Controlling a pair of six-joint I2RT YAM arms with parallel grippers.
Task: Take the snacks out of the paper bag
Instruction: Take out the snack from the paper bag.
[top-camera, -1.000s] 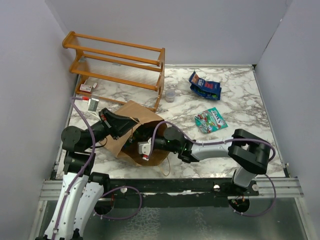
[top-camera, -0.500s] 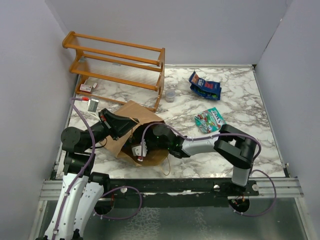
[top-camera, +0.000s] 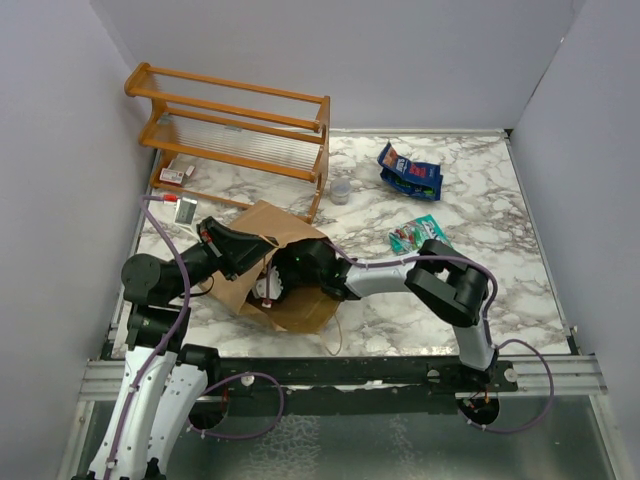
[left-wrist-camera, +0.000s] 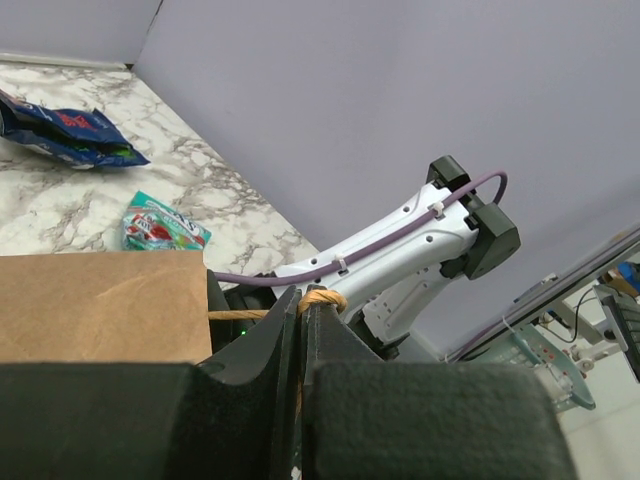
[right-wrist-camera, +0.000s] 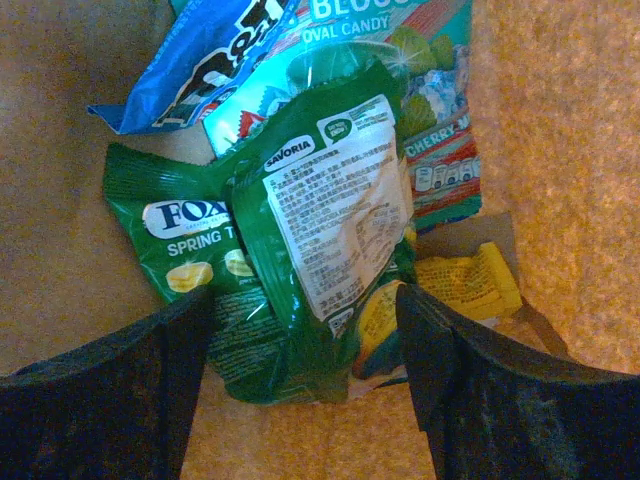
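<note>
Spread right gripper is pushed deeper into the paper bag over snacks, with the handle pinched by left gripper, on a grey-walled marble tabletop.

Marble tabletop: paper bag on its side, enclosing the right jaws; blue packet and teal packet well right of them; wooden rack, clear cup beyond.

top: overhead from behind | left wrist: low, toward right arm | right wrist: inside paper bag

Robot lab cell: plain partitions, marbled tabletop.
</note>
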